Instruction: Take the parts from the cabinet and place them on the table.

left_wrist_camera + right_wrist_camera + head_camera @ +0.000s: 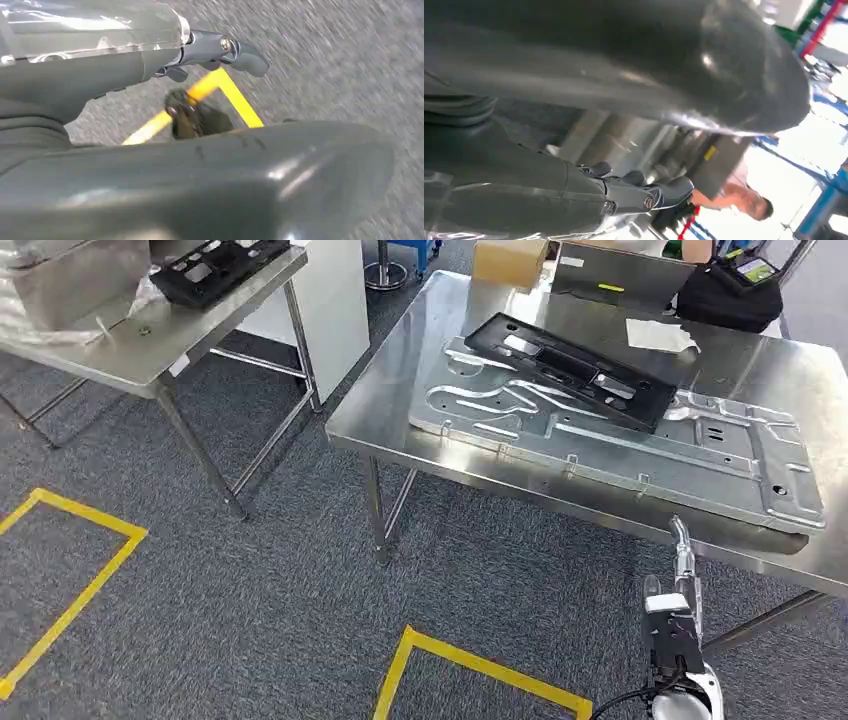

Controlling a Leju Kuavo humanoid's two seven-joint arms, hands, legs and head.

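Right hand (676, 635) sits low at the near edge of the head view, just below the front edge of the steel table (420, 360). Fingers extended and apart, nothing in it. Right wrist view agrees: fingers (659, 192) straight, empty, with a person (744, 197) blurred beyond.

Left hand (215, 50) hangs over grey carpet (350, 50) with a yellow tape corner (230, 90) under it. Fingers out, not holding anything.

On the steel table: large silver stamped sheet-metal panel (640, 445), flat, ribbed, its long edge close to the front edge of the table. A black plastic frame part (570, 370) with rectangular cutouts lies on top of the panel, skewed across its far side.

Further back on the same table: a white paper (660, 335), a black bag (730, 295), a cardboard box (510, 260).

Far left, a second steel table (200, 335) carries another black frame part (215, 270), beside a grey metal box (70, 285) and clear plastic wrap (40, 330).

Yellow tape outlines (75, 540) on the floor near the robot.
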